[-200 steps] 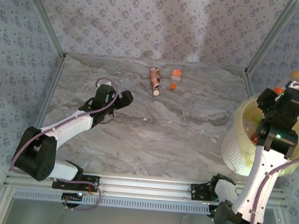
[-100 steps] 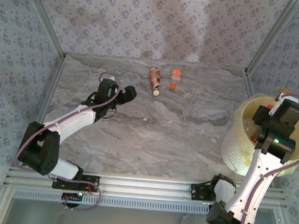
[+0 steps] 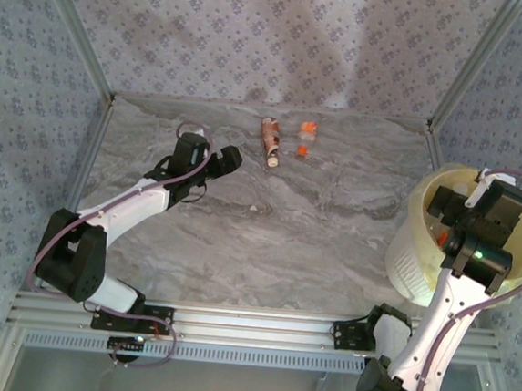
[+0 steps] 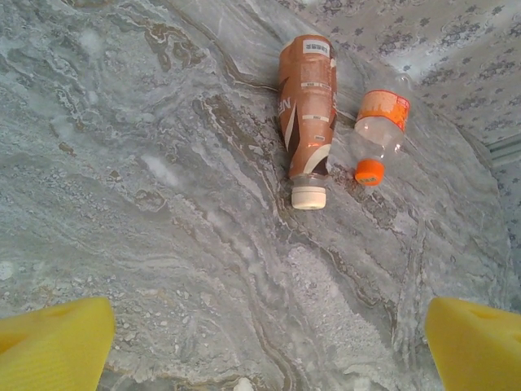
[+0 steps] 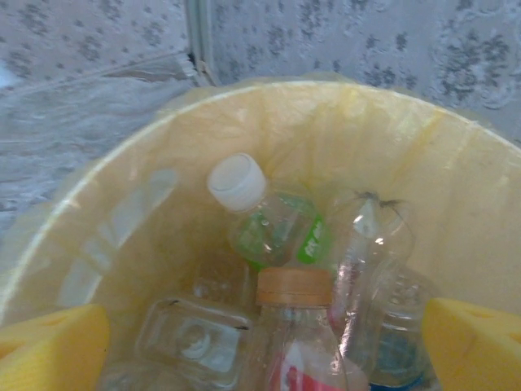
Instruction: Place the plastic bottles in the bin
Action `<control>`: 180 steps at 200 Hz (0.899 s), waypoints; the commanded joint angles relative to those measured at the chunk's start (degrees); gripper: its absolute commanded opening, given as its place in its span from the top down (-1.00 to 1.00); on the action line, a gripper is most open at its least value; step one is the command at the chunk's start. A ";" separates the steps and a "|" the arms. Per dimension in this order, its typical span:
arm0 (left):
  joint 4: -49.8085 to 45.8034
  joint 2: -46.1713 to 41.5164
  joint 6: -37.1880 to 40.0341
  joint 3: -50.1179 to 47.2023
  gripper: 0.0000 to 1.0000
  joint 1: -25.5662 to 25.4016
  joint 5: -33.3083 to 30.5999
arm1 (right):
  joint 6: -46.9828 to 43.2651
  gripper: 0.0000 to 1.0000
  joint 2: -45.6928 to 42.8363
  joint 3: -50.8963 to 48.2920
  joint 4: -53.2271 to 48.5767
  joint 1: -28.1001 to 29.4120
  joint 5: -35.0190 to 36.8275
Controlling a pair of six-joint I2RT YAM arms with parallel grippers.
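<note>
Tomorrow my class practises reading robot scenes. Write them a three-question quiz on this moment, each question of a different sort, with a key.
1. How many plastic bottles lie on the table?
2. True or false: the right gripper, over the bin, clamps a bottle.
3. The cap of the brown-labelled bottle is: A orange, B white, C green.

Key: 1 two. 2 false; its jaws stand open and empty. 3 B.

Floral grey-blue walls (image 3: 275,32) enclose the upper frame, a grey marbled tabletop (image 3: 311,246) lies at centre, and aluminium rails (image 3: 259,322) cross the bottom; the lighting seems soft.
</note>
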 commanded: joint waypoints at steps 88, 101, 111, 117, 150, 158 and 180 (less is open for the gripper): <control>-1.24 3.12 2.78 4.29 -0.96 -0.63 3.54 | 23.59 -1.00 -3.58 -3.28 14.99 0.71 -15.58; -3.22 5.55 3.37 6.65 -0.96 -0.59 4.01 | 26.94 -1.00 -5.71 -6.52 21.03 1.62 -19.13; -4.88 7.71 3.78 8.94 -0.95 -0.71 4.45 | 29.32 -1.00 -6.97 -8.12 25.26 2.57 -21.78; -5.65 9.27 3.97 10.32 -0.95 -0.72 4.78 | 30.25 -1.00 -7.30 -8.70 27.36 3.32 -23.92; -9.64 17.69 5.49 18.90 -0.96 -1.57 5.61 | 33.00 -1.00 -8.31 -10.64 36.39 10.45 -27.98; -11.21 20.06 5.83 21.52 -0.96 -2.08 4.71 | 32.96 -1.00 -8.41 -11.10 38.27 12.97 -28.17; -17.50 27.60 6.73 30.71 -0.95 -3.96 0.93 | 32.41 -1.00 -7.94 -12.15 41.85 20.09 -26.25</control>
